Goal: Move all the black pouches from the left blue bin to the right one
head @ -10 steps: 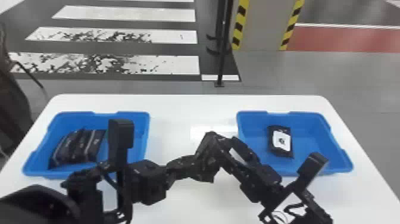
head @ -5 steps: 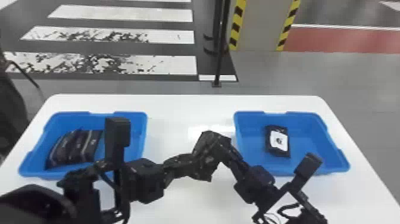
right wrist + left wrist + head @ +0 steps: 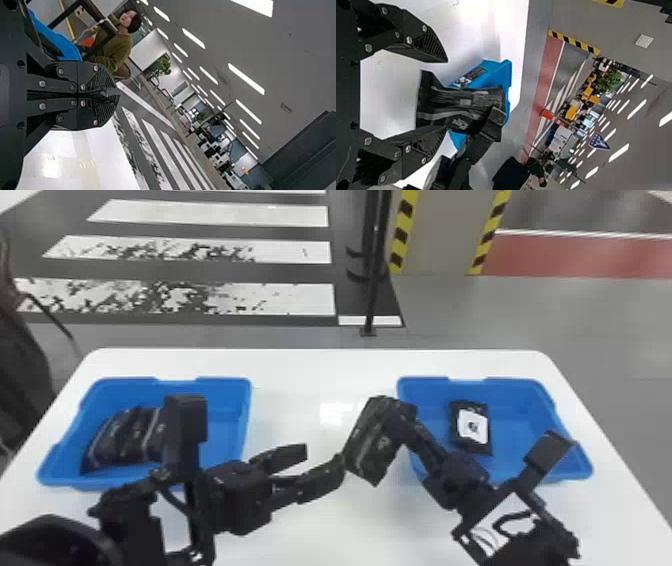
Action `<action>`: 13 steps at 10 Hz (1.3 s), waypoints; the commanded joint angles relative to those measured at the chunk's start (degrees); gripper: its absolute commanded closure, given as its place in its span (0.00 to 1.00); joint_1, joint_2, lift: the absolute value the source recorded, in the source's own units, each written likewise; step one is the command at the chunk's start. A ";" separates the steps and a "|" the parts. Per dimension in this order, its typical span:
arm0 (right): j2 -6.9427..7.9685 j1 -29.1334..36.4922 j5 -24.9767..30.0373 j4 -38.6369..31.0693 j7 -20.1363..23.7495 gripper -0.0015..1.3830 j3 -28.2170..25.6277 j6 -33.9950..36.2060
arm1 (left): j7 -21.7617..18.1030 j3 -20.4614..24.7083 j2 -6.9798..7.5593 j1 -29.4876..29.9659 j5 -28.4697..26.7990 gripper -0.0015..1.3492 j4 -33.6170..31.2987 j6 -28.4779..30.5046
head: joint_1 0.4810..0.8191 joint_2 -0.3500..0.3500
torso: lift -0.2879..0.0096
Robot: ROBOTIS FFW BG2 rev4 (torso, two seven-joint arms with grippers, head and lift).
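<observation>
One black pouch (image 3: 366, 445) hangs above the middle of the desk (image 3: 295, 390), pinched by the right claw (image 3: 117, 92). The left claw (image 3: 446, 95) gapes around it, apparently having handed it over. Near the desk's right edge, the right bin (image 3: 525, 415) has one labelled pouch (image 3: 472, 427); toward the left edge, the left bin (image 3: 220, 435) has about three pouches (image 3: 127, 437) to go.

Gap between my left gripper's (image 3: 324, 460) parted fingers: a black pouch (image 3: 367, 450) in my right gripper (image 3: 392, 417) bars the far end. Tabletop (image 3: 320, 375): passage between bins, beyond that pouch. Right blue bin (image 3: 525, 410): room right of its labelled pouch (image 3: 472, 427). Left blue bin (image 3: 225, 382): room right; stacked pouches (image 3: 125, 440) obstruct left.
</observation>
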 commanded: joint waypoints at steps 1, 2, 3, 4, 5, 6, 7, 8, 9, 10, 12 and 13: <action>-0.79 -3.42 3.29 2.68 0.01 0.93 -5.42 0.00 | 0.00 2.05 -0.32 1.77 0.01 0.12 -0.96 -0.23 | 0.63 0.38 | 0.50; -1.23 -5.95 6.04 5.91 0.01 0.93 -8.28 0.00 | 0.00 3.76 -0.49 2.75 0.01 0.12 -1.52 -0.23 | 0.63 0.33 | 0.50; -1.50 -8.63 8.89 9.71 0.01 0.93 -10.90 0.14 | 0.00 5.36 -0.58 3.32 -0.11 0.12 -2.09 -0.23 | 0.63 0.31 | 0.50; -1.50 -11.44 12.32 13.64 -0.08 0.93 -13.30 0.14 | 0.00 6.96 -0.67 3.46 -0.79 0.12 -2.51 -0.23 | 0.63 0.26 | 0.50; -1.50 -13.55 15.75 17.02 -0.17 0.85 -15.36 0.14 | 0.00 8.56 -0.93 3.60 -1.14 0.12 -2.79 -0.51 | 0.63 0.23 | 0.50; -1.23 -13.83 19.29 17.44 -0.61 0.46 -17.42 -0.14 | 0.00 9.59 -1.02 3.46 -1.82 0.12 -2.79 -0.80 | 0.63 0.22 | 0.50; -0.97 -12.42 20.78 16.74 -0.70 0.12 -18.33 -1.40 | 0.00 10.62 -1.02 3.17 -2.74 0.12 -2.79 -0.80 | 0.63 0.19 | 0.50; -0.27 -9.47 23.63 13.78 -0.87 0.03 -19.02 -3.51 | 0.09 11.64 -0.93 2.75 -3.88 0.12 -2.79 -0.65 | 0.63 0.18 | 0.50; 0.70 -4.83 26.72 8.02 -1.22 0.10 -19.02 -5.06 | 0.35 12.90 -0.93 2.19 -4.91 0.12 -2.79 -0.51 | 0.63 0.18 | 0.50; 1.76 -0.19 28.55 2.39 -1.58 0.13 -17.87 -6.75 | 0.97 14.27 -0.93 1.77 -5.94 0.12 -2.79 0.19 | 0.63 0.21 | 0.50; 2.81 6.98 27.75 -5.06 -1.84 0.14 -11.82 -9.56 | 2.90 17.13 -1.02 0.08 -9.59 0.12 -2.51 3.42 | 0.63 0.30 | 0.50; 3.07 9.37 26.03 -7.45 -1.84 0.14 -8.96 -10.12 | 3.69 18.39 -1.02 -1.33 -11.65 0.11 -1.52 5.67 | 0.63 0.41 | 0.50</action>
